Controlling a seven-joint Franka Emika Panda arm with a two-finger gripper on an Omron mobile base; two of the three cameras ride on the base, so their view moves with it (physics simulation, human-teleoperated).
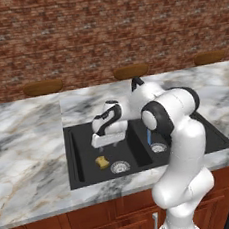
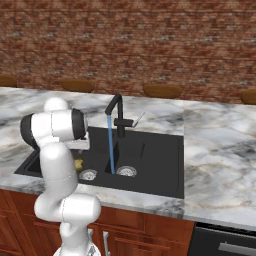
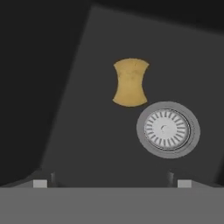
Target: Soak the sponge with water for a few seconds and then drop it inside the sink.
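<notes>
The yellow sponge lies on the floor of the wide left basin of the black sink, just left of its silver drain. My gripper hangs a little above it, open, with nothing between its fingers. In the hand view the sponge lies flat ahead of the gripper, up and to the left of the drain. The water runs as a thin blue stream from the faucet toward the right drain, apart from the sponge.
A marble counter surrounds the sink, with a brick wall behind it. Brown stool tops stand along the counter's far edge. Wooden cabinets run below the counter. My arm's white elbow hangs over the sink's front.
</notes>
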